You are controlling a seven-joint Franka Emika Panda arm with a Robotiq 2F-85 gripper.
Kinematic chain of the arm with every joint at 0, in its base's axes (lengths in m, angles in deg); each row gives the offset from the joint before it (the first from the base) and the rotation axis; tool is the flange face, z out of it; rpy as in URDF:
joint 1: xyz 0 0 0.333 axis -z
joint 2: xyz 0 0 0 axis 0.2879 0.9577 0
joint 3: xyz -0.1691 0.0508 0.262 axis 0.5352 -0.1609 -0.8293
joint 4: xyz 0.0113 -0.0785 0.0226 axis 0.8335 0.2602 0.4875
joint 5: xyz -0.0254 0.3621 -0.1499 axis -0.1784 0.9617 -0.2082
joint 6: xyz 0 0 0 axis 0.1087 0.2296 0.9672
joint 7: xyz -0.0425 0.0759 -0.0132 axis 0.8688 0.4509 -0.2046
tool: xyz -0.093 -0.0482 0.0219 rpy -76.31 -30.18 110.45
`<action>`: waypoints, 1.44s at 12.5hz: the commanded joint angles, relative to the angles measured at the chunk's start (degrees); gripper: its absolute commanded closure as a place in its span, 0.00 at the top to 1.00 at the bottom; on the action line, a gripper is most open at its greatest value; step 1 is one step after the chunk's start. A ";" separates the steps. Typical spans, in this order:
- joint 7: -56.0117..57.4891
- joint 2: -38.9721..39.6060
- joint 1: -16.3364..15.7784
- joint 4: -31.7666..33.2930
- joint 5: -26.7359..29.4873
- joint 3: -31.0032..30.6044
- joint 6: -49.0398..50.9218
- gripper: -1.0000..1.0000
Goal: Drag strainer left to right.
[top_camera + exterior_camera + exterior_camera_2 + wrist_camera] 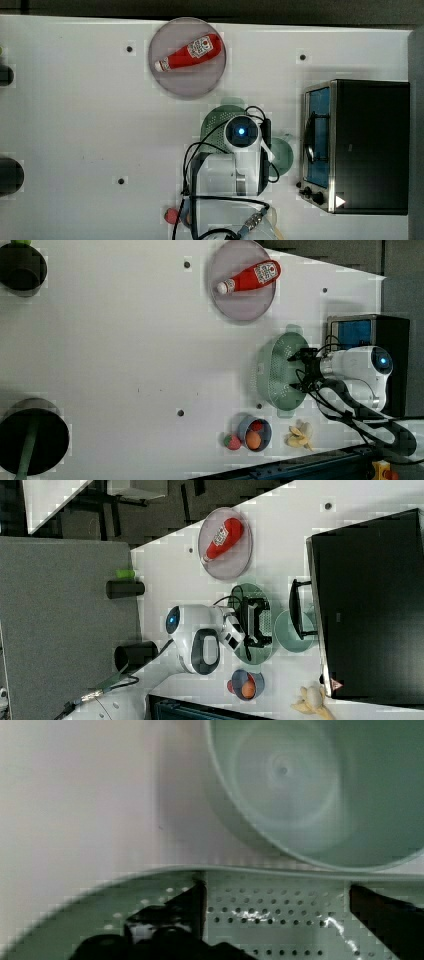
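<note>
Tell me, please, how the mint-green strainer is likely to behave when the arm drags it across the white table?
The strainer is probably light: it looks like thin plastic with a floor full of holes. Its broad, flat, oblong base suggests it will slide over the smooth table rather than tip or roll. Being light, it may pivot if pushed off-centre, and could nudge the mug beside it.

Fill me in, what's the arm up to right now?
The gripper is down inside the strainer, fingers spread apart near its rim; the wrist view shows the holed floor between them. The strainer sits on the white table between the plate with the ketchup bottle and a small bowl of fruit. A mint mug stands just beyond the strainer's rim, in front of the toaster oven.
</note>
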 commanded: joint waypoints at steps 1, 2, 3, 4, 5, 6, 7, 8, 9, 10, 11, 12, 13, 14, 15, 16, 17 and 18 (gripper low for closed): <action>9.57 -3.63 0.44 -0.70 1.16 -1.87 -0.63 1.00; 13.78 -5.53 0.45 -0.75 1.17 -2.88 0.41 1.00; 17.79 -7.95 0.46 -0.85 1.18 -3.68 2.39 1.00; 21.16 -10.62 0.46 -1.23 1.20 -4.26 5.90 1.00; 24.22 -13.52 0.45 -1.91 1.24 -4.66 9.95 1.00; 27.12 -16.51 0.46 -2.99 1.37 -4.99 13.93 1.00; 30.13 -19.61 0.44 -4.20 1.68 -5.20 18.20 1.00; 32.88 -22.80 0.36 -5.36 3.23 -5.43 22.34 1.00; 35.13 -25.99 0.34 -6.48 5.53 -5.54 26.69 1.00; 37.54 -29.13 0.34 -7.58 8.14 -5.61 30.90 1.00; 40.88 -32.26 0.34 -8.57 9.95 -5.69 34.54 1.00; 43.86 -35.09 0.34 -9.65 10.40 -5.78 37.67 1.00; 45.04 -37.48 0.38 -10.90 10.36 -5.76 41.18 1.00; 45.08 -39.37 0.41 -12.18 10.13 -5.72 45.37 1.00; 45.08 -40.73 0.40 -13.48 10.16 -5.74 49.74 1.00; 45.08 -41.53 0.35 -14.86 10.25 -5.81 52.52 1.00; 45.10 -41.81 0.28 -16.51 9.95 -6.16 54.28 1.00; 45.10 -41.85 0.28 -17.81 9.26 -6.33 58.36 1.00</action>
